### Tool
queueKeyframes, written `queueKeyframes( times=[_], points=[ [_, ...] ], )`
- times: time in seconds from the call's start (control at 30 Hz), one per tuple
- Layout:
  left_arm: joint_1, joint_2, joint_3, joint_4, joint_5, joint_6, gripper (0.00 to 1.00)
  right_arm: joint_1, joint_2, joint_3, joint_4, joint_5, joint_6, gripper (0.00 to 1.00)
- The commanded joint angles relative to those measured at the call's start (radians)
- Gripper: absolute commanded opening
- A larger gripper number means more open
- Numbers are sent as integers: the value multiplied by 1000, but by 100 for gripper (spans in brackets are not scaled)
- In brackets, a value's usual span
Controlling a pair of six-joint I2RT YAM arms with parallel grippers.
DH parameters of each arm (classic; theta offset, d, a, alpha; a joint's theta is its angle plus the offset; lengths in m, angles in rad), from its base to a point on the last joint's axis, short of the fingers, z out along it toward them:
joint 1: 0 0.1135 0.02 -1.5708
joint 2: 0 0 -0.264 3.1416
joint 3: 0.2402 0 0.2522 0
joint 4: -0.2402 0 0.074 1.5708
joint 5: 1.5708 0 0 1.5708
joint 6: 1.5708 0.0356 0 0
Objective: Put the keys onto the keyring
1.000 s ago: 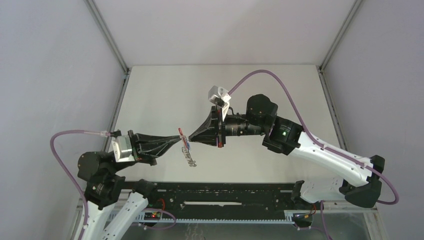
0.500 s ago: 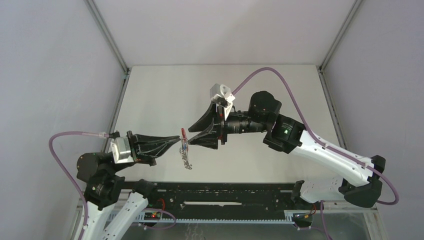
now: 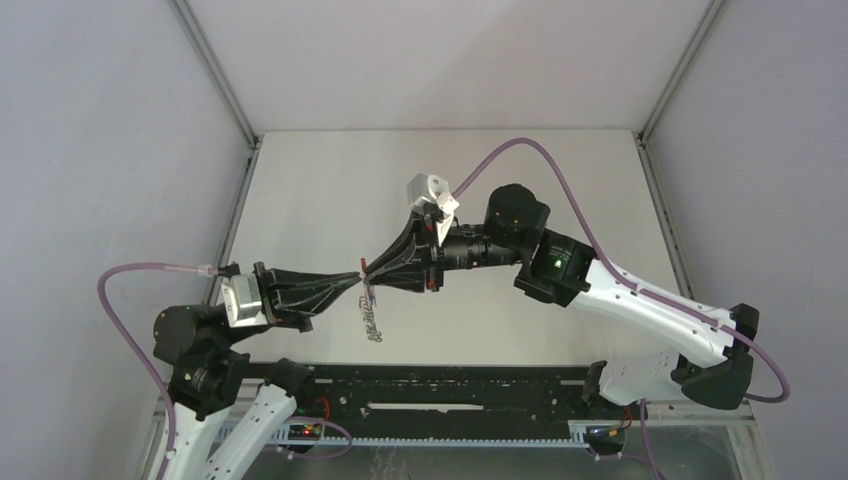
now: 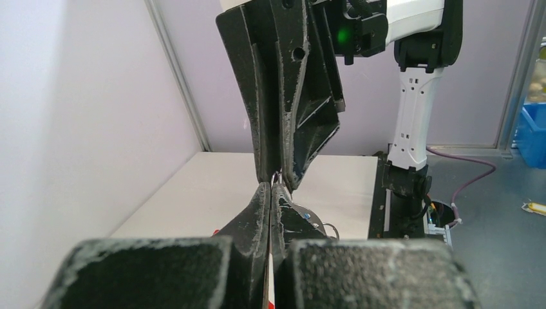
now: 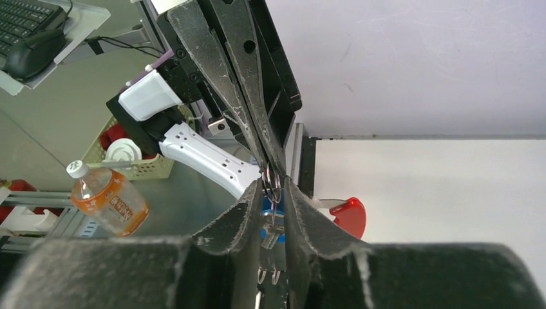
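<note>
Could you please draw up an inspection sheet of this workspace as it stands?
Surface: white table, no stains seen.
Job's things: keyring hangs above the table where the two hands meet, its red tag off to one side. The blue key sits just below the ring; whether it is threaded cannot be told. The yellow key is not made out.
Clutter: nothing seen on the table.
Hands: left hand shut on the keyring. The right hand has its fingers slightly apart on either side of the ring; grip cannot be told.
Cables: purple cable loops over the right arm, another by the left arm.
Surroundings: grey walls; bottle and basket beyond the table.
</note>
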Motion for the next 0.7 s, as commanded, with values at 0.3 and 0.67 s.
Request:
queueKeyframes(
  times=[0.3, 0.67],
  points=[
    [-3, 11, 23, -141, 64, 121, 9, 14, 8, 129, -206, 61, -79, 0],
    [-4, 194, 253, -731, 238, 588, 41, 100, 228, 512, -852, 221, -286, 0]
  ],
)
